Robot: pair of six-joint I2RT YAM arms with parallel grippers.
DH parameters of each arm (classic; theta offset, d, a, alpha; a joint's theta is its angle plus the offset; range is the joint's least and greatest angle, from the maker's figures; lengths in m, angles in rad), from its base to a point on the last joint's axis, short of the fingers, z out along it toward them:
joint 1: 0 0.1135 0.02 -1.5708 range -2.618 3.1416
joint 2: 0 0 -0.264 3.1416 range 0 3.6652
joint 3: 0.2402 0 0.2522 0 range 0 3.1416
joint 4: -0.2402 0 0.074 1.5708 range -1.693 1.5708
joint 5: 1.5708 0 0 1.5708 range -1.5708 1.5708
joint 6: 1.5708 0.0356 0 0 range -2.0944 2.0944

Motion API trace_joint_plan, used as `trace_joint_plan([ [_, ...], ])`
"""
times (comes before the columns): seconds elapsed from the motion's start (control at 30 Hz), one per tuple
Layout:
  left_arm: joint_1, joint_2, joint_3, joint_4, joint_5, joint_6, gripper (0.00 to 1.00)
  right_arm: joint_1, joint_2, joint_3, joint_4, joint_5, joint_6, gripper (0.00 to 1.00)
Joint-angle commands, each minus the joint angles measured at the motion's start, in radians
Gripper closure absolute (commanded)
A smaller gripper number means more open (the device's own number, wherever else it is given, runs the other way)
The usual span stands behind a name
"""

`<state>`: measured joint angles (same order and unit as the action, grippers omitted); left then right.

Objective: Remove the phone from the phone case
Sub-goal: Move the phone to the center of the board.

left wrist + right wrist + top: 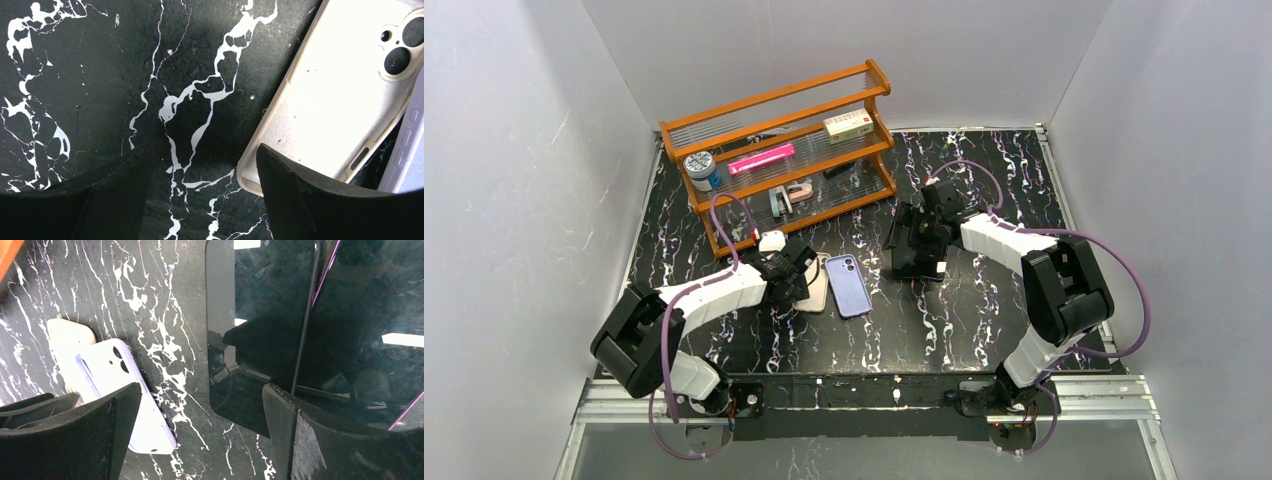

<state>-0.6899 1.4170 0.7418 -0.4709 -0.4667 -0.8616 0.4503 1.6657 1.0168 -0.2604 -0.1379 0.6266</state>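
- Black table top [984,330] with white veins. Landmark for every place below is the lilac phone case [849,285], which lies flat with its camera end toward the back wall.
- Behind and left of the lilac phone case is an orange wooden rack [784,150]. A blue-lidded jar [699,165], a pink pack [761,158] and a box [848,125] sit on its shelves.
- Left of the lilac phone case, the left gripper [200,150] is low over the table with its jaws parted and nothing clamped. One finger [100,200] is over bare table, the other over a corner of the cream case [325,90].
- The cream case lies flat just left of the lilac phone case, long sides alongside. In the right wrist view the lilac one covers its edge; touching or overlapping, can't tell which. Its camera cutout is visible, but can't tell whether a phone is inside.
- The lilac phone case shows dark lenses in its camera hole. Phone inside or not, can't tell.
- Right of the lilac phone case, past a strip of bare table, are two black phones [255,315]. They are glossy, screen side up and side by side, with edges about touching.
- The right gripper [201,387] is right of the lilac phone case, above the black phones, jaws spread wide and gripping nothing. One finger [325,450] hangs over the black phones, the other is on the lilac phone case's side.
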Motion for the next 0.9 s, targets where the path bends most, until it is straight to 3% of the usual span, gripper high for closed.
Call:
trace_joint_plan([
  [0.0, 0.005, -0.061, 0.017, -0.041, -0.022, -0.012, 0.27, 0.006, -0.023, -0.014, 0.015, -0.026, 0.059, 0.01],
  [0.33, 0.004, -0.102, 0.149, -0.070, 0.003, 0.066, 0.15, 0.007, -0.133, -0.035, -0.097, 0.172, -0.020, 0.01],
  [0.87, 0.003, -0.035, 0.258, -0.005, 0.231, 0.131, 0.09, 0.037, -0.092, -0.111, -0.005, 0.018, 0.050, 0.01],
])
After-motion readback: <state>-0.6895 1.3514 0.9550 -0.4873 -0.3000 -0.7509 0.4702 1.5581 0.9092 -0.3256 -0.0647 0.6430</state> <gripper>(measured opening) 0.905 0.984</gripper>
